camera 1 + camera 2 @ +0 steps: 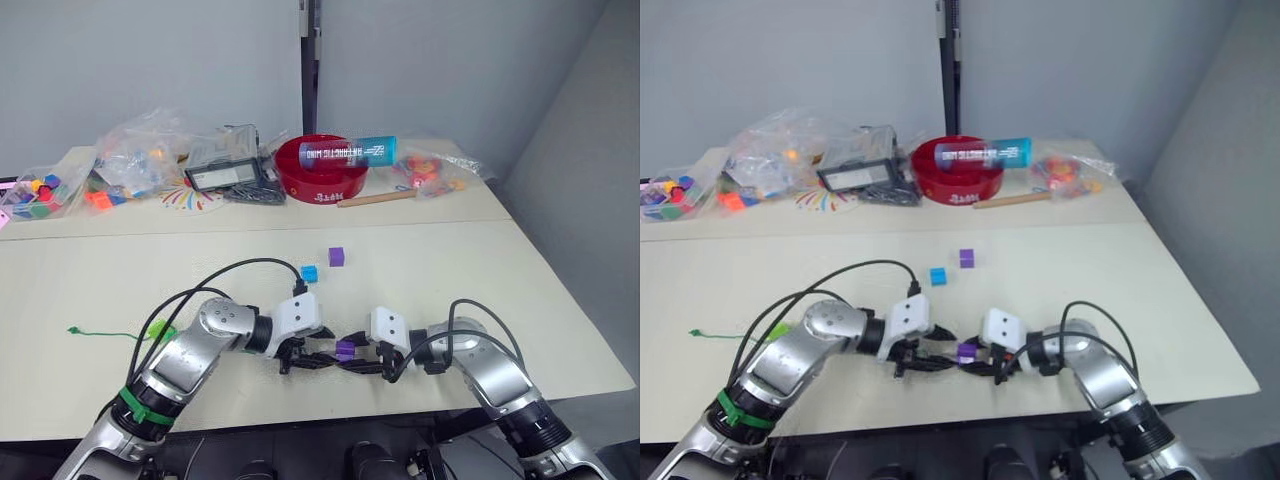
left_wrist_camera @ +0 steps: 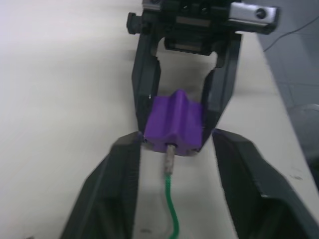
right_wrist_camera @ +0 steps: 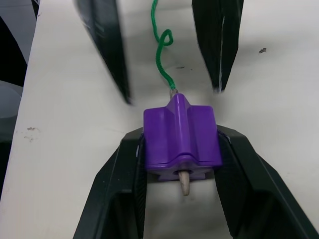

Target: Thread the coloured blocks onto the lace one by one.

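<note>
- I see my right gripper (image 3: 180, 164) clamped on a purple block (image 3: 180, 135) at the table's (image 1: 480, 270) near edge
- The lace (image 3: 162, 55) runs through that block, its pale tip (image 3: 184, 182) poking out my side
- My left gripper (image 2: 174, 174) faces it, jaws spread wide, holding nothing
- Sky blue block (image 1: 309, 273) and second purple block (image 1: 336, 257) sit farther back

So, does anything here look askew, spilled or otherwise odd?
Only one thing: the blue tube lies tipped across the red bowl's rim at the table's far side. Nothing looks spilled or damaged.
</note>
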{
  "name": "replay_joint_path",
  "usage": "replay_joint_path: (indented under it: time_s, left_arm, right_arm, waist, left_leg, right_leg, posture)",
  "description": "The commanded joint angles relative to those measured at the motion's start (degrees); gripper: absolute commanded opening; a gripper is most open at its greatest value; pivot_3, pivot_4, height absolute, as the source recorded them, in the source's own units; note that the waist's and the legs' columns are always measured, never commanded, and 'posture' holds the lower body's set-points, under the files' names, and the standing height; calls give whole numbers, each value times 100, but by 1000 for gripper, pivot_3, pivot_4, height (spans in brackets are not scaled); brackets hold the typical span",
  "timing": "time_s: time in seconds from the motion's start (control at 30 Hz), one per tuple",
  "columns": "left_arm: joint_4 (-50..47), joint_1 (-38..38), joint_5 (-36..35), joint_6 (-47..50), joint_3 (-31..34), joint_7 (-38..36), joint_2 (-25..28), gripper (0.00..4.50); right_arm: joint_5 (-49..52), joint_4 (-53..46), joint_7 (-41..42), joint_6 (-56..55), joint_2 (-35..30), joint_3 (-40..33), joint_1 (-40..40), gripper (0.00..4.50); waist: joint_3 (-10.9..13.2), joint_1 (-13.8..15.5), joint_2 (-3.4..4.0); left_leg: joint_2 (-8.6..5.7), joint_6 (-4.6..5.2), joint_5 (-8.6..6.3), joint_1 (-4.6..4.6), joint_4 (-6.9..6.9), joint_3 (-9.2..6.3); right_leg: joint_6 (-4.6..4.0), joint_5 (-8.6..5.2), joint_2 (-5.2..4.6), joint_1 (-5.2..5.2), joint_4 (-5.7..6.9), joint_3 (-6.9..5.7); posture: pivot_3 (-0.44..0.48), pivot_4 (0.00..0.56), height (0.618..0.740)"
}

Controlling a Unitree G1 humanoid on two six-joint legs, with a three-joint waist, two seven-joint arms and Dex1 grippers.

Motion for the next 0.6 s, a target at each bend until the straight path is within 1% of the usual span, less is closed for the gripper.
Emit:
replay_joint_path:
  time_s: [0.03, 0.17, 0.43, 0.5, 0.53, 0.6]
  left_arm:
    - [-150, 115, -213, -152, 328, -159, 262, 2686]
    - [182, 420, -7, -600, 350, -113, 480, 2686]
    - [627, 630, 219, -974, 233, 103, 263, 2686]
    - [680, 633, 207, -1003, 235, 138, 157, 2069]
    - [689, 641, 196, -1014, 232, 128, 125, 1839]
    - [695, 653, 182, -1039, 226, 107, 83, 1158]
  right_arm:
    - [-96, 101, -33, -16, 22, 116, -41, 1374]
    - [-91, 144, -5, -10, 17, 140, -119, 1374]
    - [-85, 173, 72, 6, -56, 124, -209, 1374]
    - [-85, 162, 83, 21, -69, 119, -219, 1374]
    - [-87, 159, 86, 25, -74, 118, -222, 1374]
    - [-87, 140, 90, 36, -88, 115, -216, 1374]
  waist:
    - [0, 1, 0]
    - [0, 10, 0]
    - [0, 32, 0]
    - [0, 37, 0]
    - [0, 39, 0]
    - [0, 41, 0]
  left_leg:
    - [1, 0, 0, 0, 0, 1]
    - [1, 0, 0, -1, 0, 3]
    - [1, 0, 0, -4, 0, 3]
    - [0, 0, 0, -3, 0, 3]
    - [0, 0, 0, -4, 0, 3]
    - [0, 0, 0, -4, 0, 3]
  right_leg:
    - [0, 0, 1, 0, -1, 0]
    - [0, 0, -1, 0, -3, 1]
    - [-1, 0, -2, -1, -3, 0]
    - [-1, 1, -3, 0, -3, 0]
    - [-1, 1, -3, 0, -3, 0]
    - [-1, 1, -4, 1, -4, 0]
  posture:
    - [0, 150, 731]
    - [0, 150, 731]
    - [0, 150, 731]
    - [0, 150, 731]
    - [0, 150, 731]
    - [0, 150, 731]
